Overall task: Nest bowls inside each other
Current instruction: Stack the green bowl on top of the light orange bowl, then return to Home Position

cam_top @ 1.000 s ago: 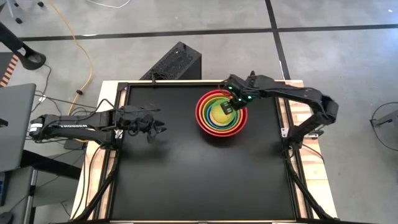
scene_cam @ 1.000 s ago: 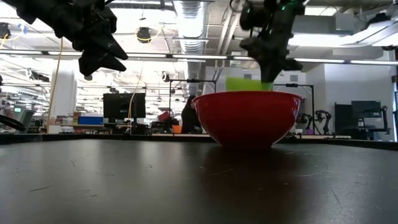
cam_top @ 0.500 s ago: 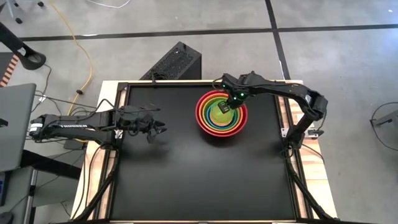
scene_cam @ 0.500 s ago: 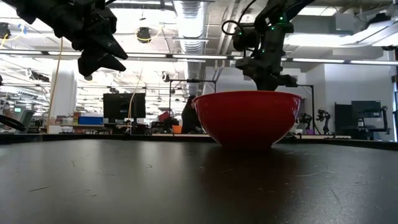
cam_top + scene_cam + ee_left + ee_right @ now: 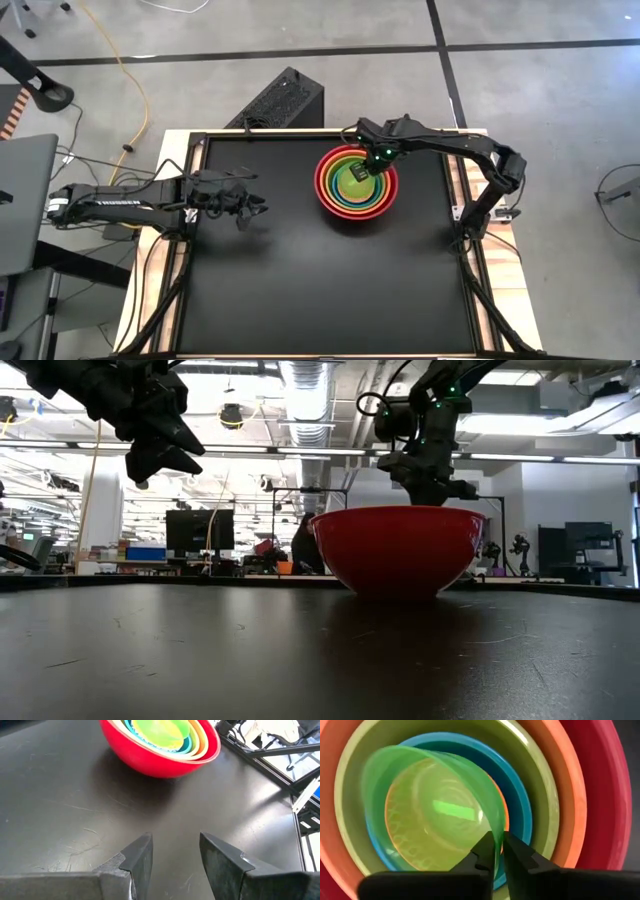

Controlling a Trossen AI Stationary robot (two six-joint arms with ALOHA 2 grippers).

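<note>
The last step of the nesting is in hand: the right claw is down inside the stack near the worktop's far right, its fingers pinched on the rim of the small bright green bowl, which sits tilted within the dotted yellow bowl, teal blue bowl, lime green bowl, orange bowl and red bowl. The next move probably calls for letting go so it settles flat, then rising straight out without catching a rim. The left claw hangs parted, empty, well apart above the left side, nothing in the way.
</note>
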